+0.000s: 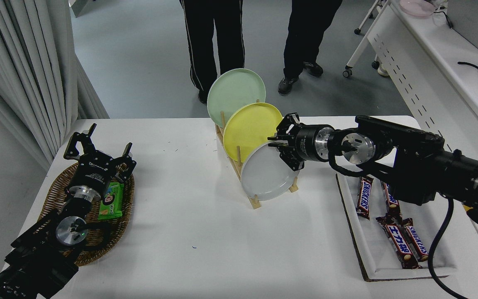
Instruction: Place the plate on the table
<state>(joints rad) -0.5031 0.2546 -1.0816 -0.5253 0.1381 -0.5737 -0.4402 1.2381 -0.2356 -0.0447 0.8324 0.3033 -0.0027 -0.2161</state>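
The light-grey plate [264, 176] stands on edge in the front slot of a wooden rack [255, 203] on the white table [189, 224]. My right gripper [275, 142] reaches in from the right at the plate's upper right rim, and its fingers are closing around that rim. The plate's lower edge still rests in the rack. My left gripper [98, 145] is open and parked at the lower left, above a wicker basket [54, 195].
A yellow plate [247, 128] and a pale green plate [232, 93] stand behind the grey one in the rack. A white tray [371, 253] of chocolate bars [405, 245] lies at the right. A green packet [112, 201] lies in the basket. Two people [214, 37] stand beyond the far edge.
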